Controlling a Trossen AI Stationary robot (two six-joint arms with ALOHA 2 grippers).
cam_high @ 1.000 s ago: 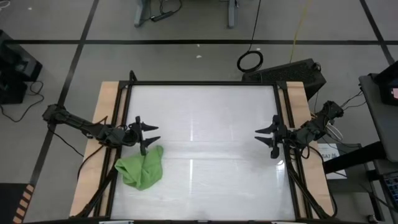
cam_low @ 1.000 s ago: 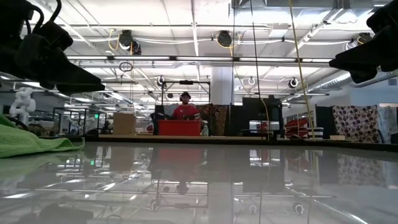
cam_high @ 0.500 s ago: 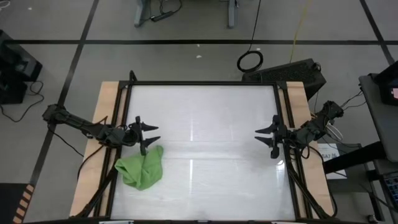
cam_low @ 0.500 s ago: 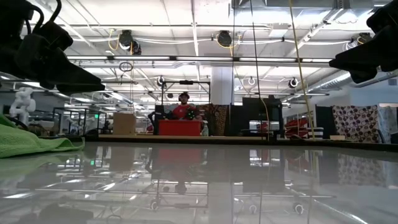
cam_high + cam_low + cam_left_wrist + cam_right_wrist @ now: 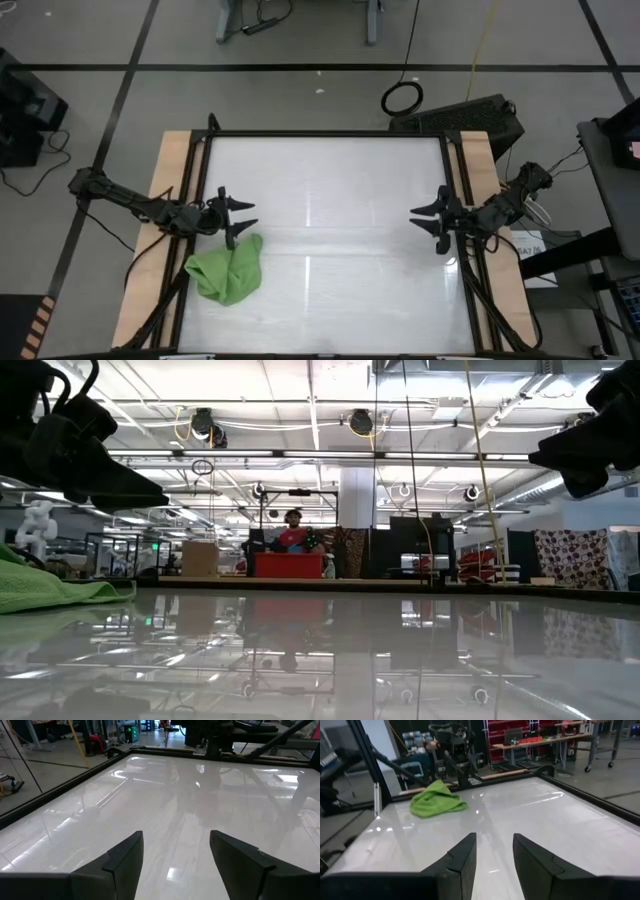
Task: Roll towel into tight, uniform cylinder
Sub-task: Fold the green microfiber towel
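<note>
The lime-green towel [image 5: 228, 269] lies crumpled in a loose heap on the white tabletop near the left edge, toward the near side; it also shows in the right wrist view [image 5: 438, 797] and at the left of the low view [image 5: 40, 590]. My left gripper [image 5: 238, 215] hovers open just beyond the towel's far side, touching nothing. Its fingers [image 5: 125, 865] show wide apart over bare table. My right gripper [image 5: 428, 222] is open at the table's right edge, far from the towel.
The white tabletop [image 5: 330, 230] is framed by a black rail with wooden side strips [image 5: 165, 190]. A person in red [image 5: 292, 535] sits far behind the table in the room.
</note>
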